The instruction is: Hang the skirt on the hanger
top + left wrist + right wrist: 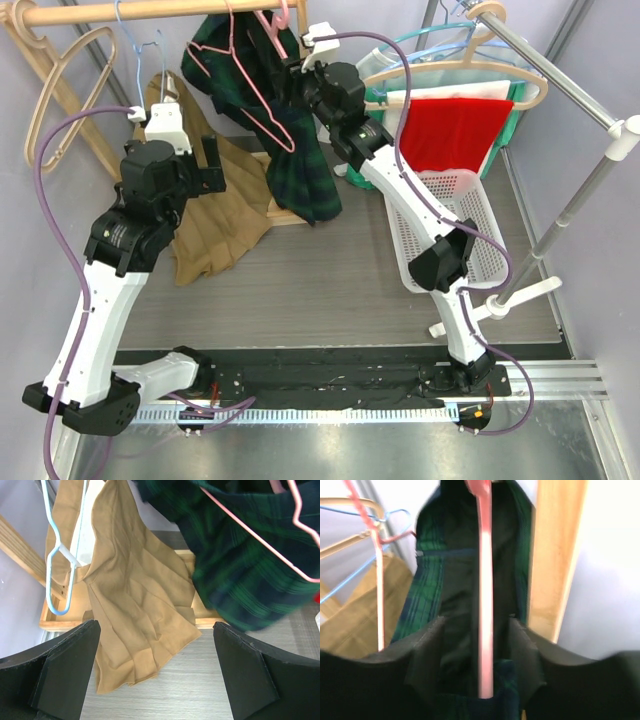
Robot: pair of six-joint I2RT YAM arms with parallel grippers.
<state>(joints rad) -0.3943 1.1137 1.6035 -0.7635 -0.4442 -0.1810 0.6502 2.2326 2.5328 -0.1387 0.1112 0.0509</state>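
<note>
The dark green plaid skirt (290, 150) hangs draped over a pink wire hanger (262, 90) that hooks on the wooden rod (130, 12) at the top. My right gripper (292, 50) is up at the hanger's top. In the right wrist view the pink hanger's bar (485, 580) runs straight between the open jaws of my right gripper (477, 650), with a gap on each side and skirt cloth (430, 595) behind it. My left gripper (195, 160) stands wide open with nothing held, left of the skirt (240, 565), its fingers (65, 665) in front of the tan garment.
A tan garment (135, 595) hangs from a light blue hanger (57, 555) over a wooden base frame (55, 622). A white basket (450, 210) stands at the right under a red garment (450, 130) on a wooden hanger. A metal rack pole (560, 75) crosses the right.
</note>
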